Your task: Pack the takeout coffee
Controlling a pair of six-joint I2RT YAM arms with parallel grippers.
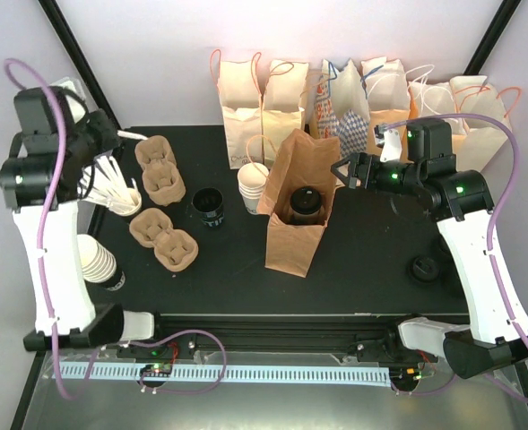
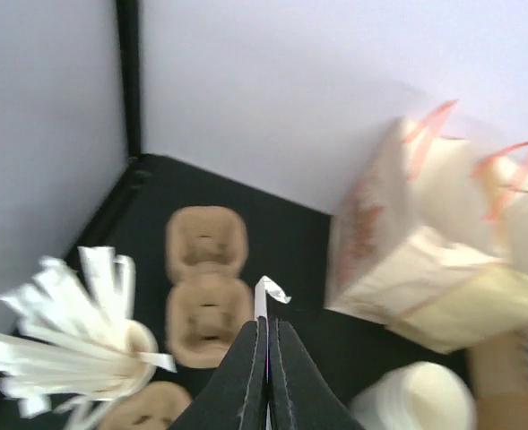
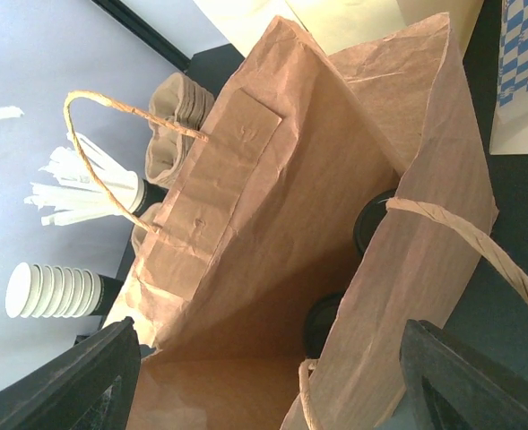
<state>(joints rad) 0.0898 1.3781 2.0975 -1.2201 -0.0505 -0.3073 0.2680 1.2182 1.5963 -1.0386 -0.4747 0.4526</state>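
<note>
The takeout coffee [image 1: 305,204] stands inside the open brown paper bag [image 1: 292,235] at the table's middle. Its black lid [image 3: 323,322] and part of the cup below it show, deep between the bag's walls [image 3: 246,215]. My right gripper [image 1: 342,173] hovers at the bag's upper right rim, open. In the right wrist view the right gripper [image 3: 272,381] faces the bag's mouth, one wide-spread finger on each side. My left gripper [image 1: 118,135] is up at the far left, above the pulp carriers. In the left wrist view the left gripper [image 2: 268,327] is shut on a thin white paper-wrapped stick [image 2: 264,300].
A cup of white wrapped sticks [image 1: 120,193] and a stack of white cups [image 1: 98,260] stand at the left. Pulp cup carriers [image 1: 160,172] lie nearby. A black stack [image 1: 208,206] and more white cups [image 1: 253,185] flank the bag. Paper bags [image 1: 353,98] line the back. A loose black lid [image 1: 423,269] lies right.
</note>
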